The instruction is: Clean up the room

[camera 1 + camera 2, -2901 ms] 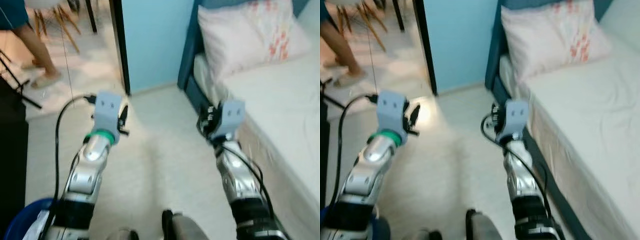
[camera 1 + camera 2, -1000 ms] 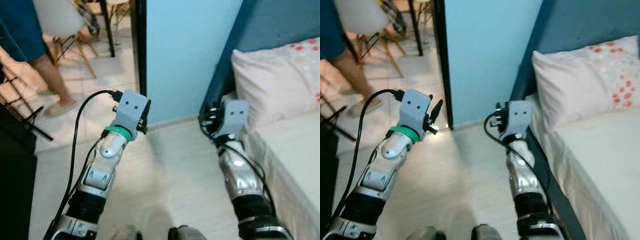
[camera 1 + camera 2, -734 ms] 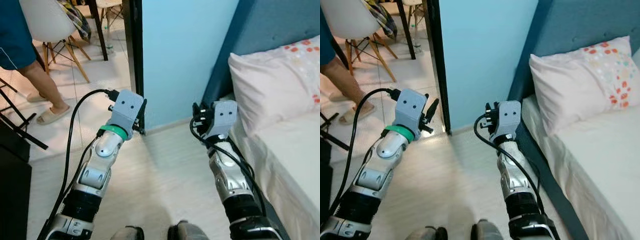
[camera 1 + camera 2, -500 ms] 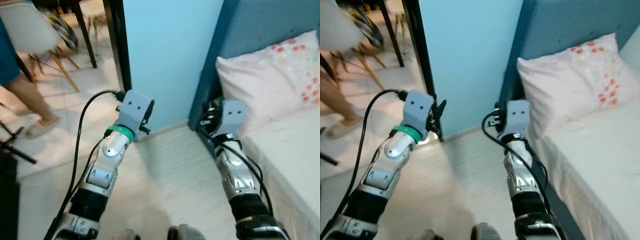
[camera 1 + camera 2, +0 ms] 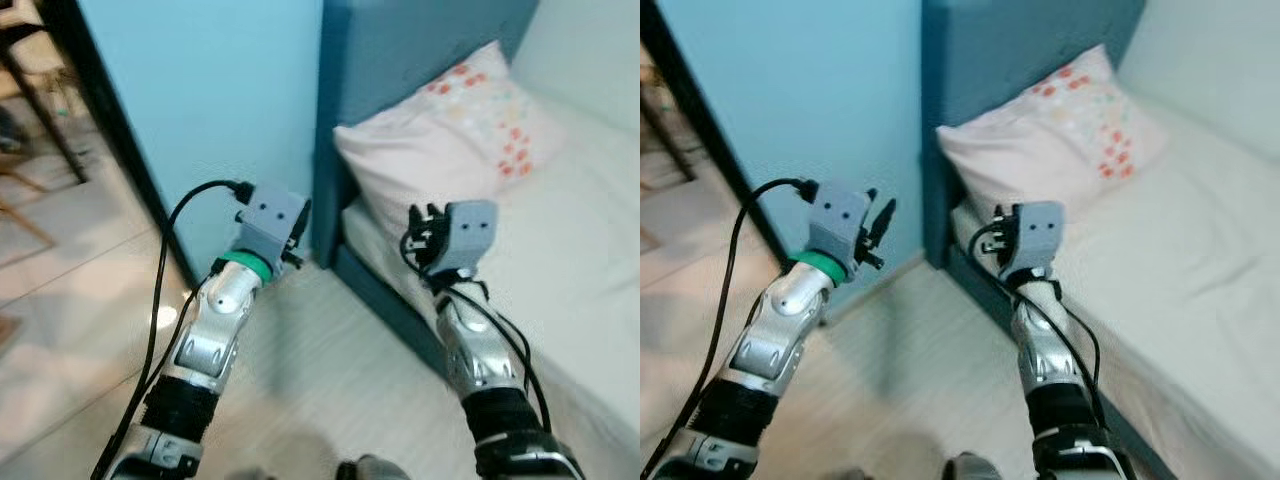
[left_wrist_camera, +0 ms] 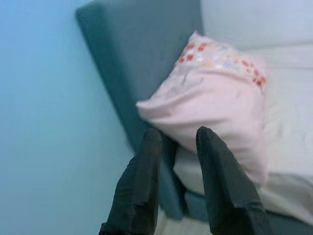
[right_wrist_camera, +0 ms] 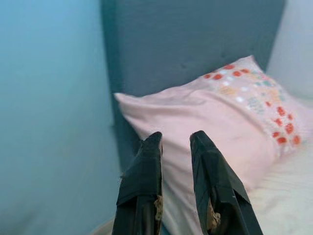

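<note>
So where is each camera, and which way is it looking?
Head eyes: look down at the bed, both silver arms showing.
Left wrist: looks along the left gripper at the pink pillow.
Right wrist: looks along the right gripper at that pillow and the blue headboard.
All views share the pillow.

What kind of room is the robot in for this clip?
Most likely a bedroom: a bed with a white sheet, a pink pillow with a dotted edge leaning on a blue headboard, and a light blue wall beside it.

Bed — cropped; chair legs — blurred
</note>
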`<state>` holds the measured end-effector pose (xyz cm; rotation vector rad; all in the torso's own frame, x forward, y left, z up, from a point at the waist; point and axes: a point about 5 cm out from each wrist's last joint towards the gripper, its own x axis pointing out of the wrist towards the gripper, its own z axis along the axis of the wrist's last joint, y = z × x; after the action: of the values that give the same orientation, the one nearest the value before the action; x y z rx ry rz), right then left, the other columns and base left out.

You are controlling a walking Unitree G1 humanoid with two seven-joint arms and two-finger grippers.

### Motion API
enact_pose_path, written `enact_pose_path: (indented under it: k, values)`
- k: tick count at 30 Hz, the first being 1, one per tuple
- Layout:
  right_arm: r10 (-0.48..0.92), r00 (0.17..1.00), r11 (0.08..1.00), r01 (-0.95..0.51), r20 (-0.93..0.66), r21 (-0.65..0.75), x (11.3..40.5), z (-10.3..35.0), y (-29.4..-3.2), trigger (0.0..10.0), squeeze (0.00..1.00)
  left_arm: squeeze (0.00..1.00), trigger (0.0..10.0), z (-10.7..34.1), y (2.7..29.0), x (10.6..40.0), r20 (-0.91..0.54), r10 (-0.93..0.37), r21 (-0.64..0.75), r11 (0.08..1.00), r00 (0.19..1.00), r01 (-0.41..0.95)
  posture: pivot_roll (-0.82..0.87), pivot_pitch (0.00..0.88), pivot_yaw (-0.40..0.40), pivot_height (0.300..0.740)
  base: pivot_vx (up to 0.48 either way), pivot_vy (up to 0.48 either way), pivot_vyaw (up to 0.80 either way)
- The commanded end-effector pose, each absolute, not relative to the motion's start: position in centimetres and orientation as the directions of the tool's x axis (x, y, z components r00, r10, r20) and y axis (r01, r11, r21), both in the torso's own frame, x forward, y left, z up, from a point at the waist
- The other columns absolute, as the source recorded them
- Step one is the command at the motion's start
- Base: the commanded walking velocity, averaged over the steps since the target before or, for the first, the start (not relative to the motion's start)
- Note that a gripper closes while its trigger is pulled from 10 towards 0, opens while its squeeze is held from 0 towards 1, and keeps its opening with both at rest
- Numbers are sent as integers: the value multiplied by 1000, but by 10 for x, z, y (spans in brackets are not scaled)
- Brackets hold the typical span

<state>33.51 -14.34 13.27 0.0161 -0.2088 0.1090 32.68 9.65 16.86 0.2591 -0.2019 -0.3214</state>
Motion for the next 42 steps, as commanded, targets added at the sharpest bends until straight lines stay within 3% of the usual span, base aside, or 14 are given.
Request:
enact_pose_path:
  k: [1,31,42]
  values:
    - [122,973,992,-128,196,17,335,129,-138,10000,0,0,10000,161,102,327,125,-318,282,919,940,274,-42,21,58,737,394,0,-738]
    - [138,961,989,-144,241,11,341,144,-136,10000,0,0,10000,170,101,330,161,-315,274,925,935,264,-42,14,56,737,389,0,-746]
    - [169,955,985,-174,243,-1,341,145,-133,10000,0,0,10000,170,103,330,163,-301,274,929,940,250,-40,20,56,737,388,0,-219]
